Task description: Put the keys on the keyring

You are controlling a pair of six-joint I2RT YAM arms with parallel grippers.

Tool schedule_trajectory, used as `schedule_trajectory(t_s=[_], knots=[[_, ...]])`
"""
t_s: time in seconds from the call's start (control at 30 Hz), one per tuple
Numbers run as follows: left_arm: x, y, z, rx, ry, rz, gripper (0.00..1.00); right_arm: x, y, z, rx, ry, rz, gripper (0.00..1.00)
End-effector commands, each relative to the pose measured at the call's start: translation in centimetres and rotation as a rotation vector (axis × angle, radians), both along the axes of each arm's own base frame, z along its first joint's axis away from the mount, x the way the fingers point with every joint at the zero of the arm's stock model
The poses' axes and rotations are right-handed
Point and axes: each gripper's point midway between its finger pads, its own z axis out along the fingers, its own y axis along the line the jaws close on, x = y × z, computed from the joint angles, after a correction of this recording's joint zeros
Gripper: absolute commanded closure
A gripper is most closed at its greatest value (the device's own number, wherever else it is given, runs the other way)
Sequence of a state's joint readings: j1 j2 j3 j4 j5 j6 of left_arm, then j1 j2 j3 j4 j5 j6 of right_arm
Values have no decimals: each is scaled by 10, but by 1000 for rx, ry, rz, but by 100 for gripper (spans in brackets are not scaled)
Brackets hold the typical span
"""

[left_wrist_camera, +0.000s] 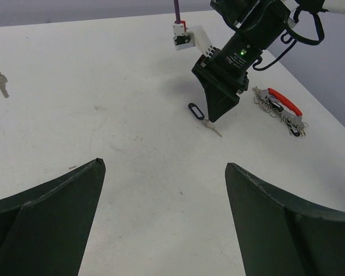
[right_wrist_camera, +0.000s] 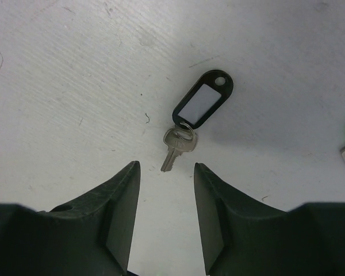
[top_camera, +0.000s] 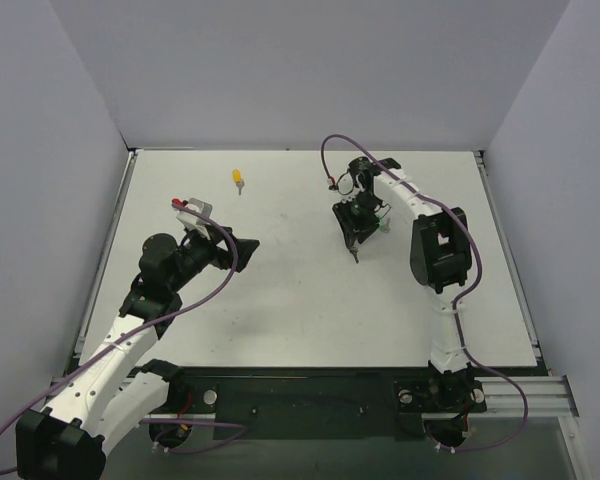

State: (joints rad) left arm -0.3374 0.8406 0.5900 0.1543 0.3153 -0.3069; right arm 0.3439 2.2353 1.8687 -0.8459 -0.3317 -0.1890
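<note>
Right gripper (right_wrist_camera: 165, 183), jaws apart and empty, is hovering over the black key (right_wrist_camera: 180, 140); centring on its blade matters before pinching.

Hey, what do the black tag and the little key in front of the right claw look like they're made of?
The black tag looks like moulded plastic, smooth and slightly glossy; its pale label window is probably paper or card. The key looks like metal: silvery, with a dull sheen and bright glints on its edges. Which metal, I cannot tell.
</note>
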Motion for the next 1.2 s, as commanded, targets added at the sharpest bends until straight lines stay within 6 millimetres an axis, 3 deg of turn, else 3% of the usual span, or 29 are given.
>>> schedule_trajectory(t_s=[0.0,0.67,1.17], knots=[[2,0,26,-20,-77,-9,4,-4,-5,2,-1,49,-5,63],[3,-1,21,-13,-65,-9,4,4,-4,-18,-8,102,-20,72],[3,-1,22,-12,-72,-8,4,1,-3,-19,-7,110,-8,83]])
